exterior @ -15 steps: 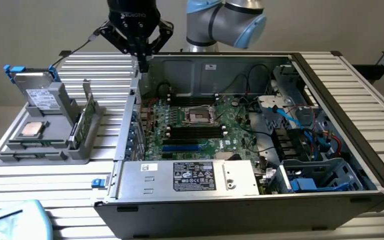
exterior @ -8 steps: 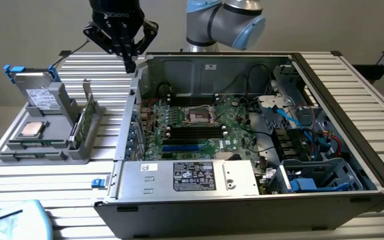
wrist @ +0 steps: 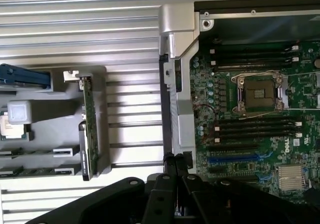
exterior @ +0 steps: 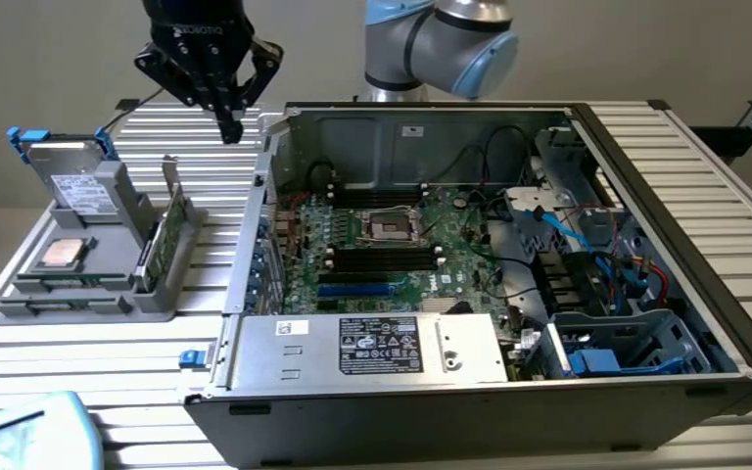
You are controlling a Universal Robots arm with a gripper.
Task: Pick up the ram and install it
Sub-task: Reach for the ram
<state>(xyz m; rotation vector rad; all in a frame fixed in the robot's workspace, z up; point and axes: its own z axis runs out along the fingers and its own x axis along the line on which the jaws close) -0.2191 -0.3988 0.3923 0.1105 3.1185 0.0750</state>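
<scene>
Gripper (exterior: 230, 129): black, fingers pressed together, pinching nothing. It hangs in the air above the slatted table (exterior: 115, 362), over the bare strip between tray (exterior: 75, 305) and case (exterior: 481, 421). In the wrist view its tips lie over the case's side wall. White lettering on its body reads "ROBOTIQ". Ram (exterior: 149, 259): stands on edge in the grey tray, just beside a taller green card (exterior: 180, 211) with a metal bracket, well apart from the gripper. Case: top open, walls upright all round, green board (wrist: 225, 99) flat on its floor. Slots (wrist: 257, 126): long black rows on both sides of the socket (wrist: 257, 91), reachable from above. Writing: "DELL" in white on the board. The power supply (exterior: 461, 352) carries a black label (exterior: 379, 345) whose print is unreadable.
</scene>
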